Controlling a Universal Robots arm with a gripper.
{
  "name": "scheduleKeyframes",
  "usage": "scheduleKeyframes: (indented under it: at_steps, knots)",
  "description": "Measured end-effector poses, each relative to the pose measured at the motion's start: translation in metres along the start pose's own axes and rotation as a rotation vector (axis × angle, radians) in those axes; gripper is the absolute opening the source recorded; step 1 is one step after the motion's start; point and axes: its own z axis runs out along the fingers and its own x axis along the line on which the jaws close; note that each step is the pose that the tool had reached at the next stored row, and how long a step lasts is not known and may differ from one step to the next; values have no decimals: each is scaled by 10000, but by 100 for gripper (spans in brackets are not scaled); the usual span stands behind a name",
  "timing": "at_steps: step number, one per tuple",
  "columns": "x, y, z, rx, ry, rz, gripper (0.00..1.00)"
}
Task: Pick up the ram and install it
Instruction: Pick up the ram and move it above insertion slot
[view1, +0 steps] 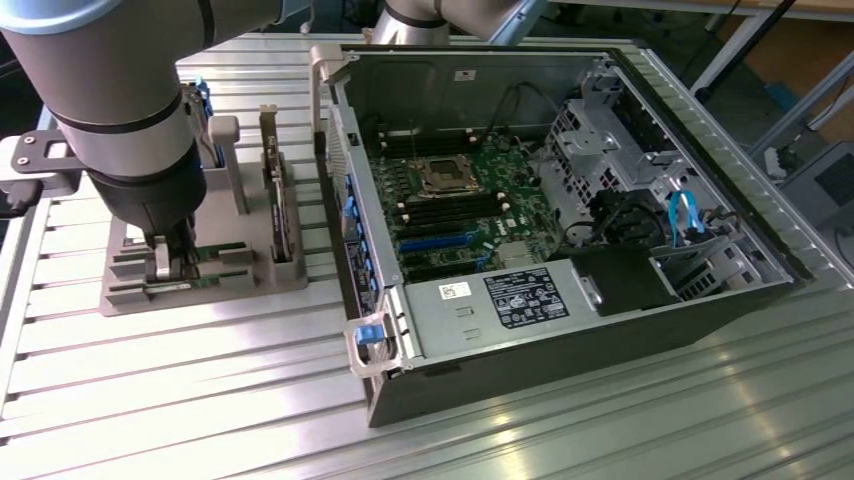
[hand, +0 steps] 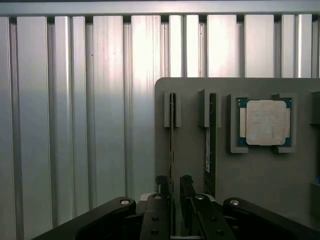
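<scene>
**Inspector:** Finding: your fingers (hand: 186, 186) stand narrow, astride the ram (hand: 171, 131), which sits on edge in its slot in the grey holder (hand: 250, 180). A gap shows on one side.

**Operator:** Risk?

**Inspector:** In my judgement, closing off-centre may tilt the stick, bind it in the slot, or graze the second stick (hand: 212, 145) just beside.
</scene>
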Motion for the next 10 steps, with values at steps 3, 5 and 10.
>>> scheduleKeyframes:
  at_steps: [3, 5, 10]
  knots:
    - [0, 0, 20, 0, 0, 0, 24]
    - [0, -1, 45, 0, 0, 0, 24]
    - [0, -3, 88, -1, 1, 0, 24]
